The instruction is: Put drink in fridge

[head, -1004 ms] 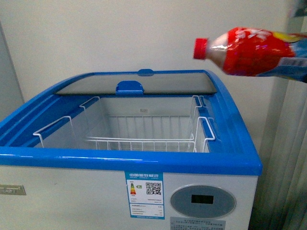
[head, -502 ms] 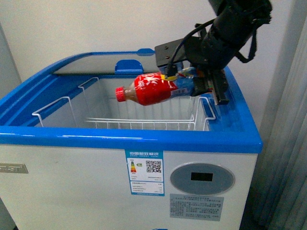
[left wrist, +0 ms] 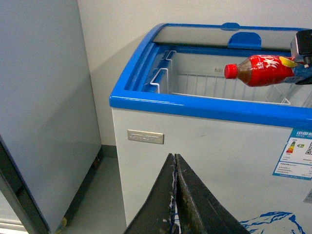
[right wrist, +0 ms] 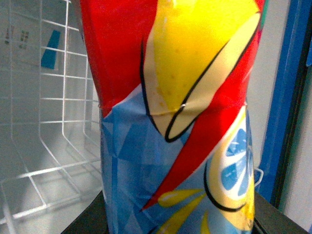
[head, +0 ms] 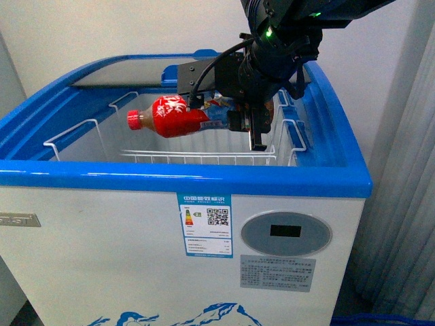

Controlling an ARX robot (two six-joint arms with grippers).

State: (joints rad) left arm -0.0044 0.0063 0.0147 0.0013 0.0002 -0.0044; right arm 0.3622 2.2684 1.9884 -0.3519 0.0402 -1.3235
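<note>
Plastic drink bottle [head: 170, 117]: red cap, clear neck showing brown liquid, glossy red wrap with white lettering. Up close in the right wrist view [right wrist: 180, 112], label turning from red to pale blue with a yellow lemon-like shape and citrus-slice prints, smooth and shiny.

Held lying on its side, long axis roughly level, cap end toward the robot's left, base end buried in the right tool [head: 234, 115]. Suspended over the open mouth of the fridge [head: 204, 180], above the white wire basket [head: 204, 163], clear of the wires.

Right tool clamped on the bottle's lower half; black, boxy, with cables looping off the arm and a green light above. Left tool [left wrist: 175, 195] down in front of the fridge's lower corner, dark tapered fingers pressed together with nothing between.

Fridge: white smooth body, thick rounded glossy blue rim, curved glass lid [head: 136, 71] slid to the back with a blue handle. Oval grey display [head: 287, 233] with a dark rectangular window, energy sticker with QR code [head: 204, 234], blue mountain print along the bottom. Basket of thin white coated wire in a grid, looped handles hooked at the edges. Plain pale grey cabinet [left wrist: 44, 107] beside the fridge.
</note>
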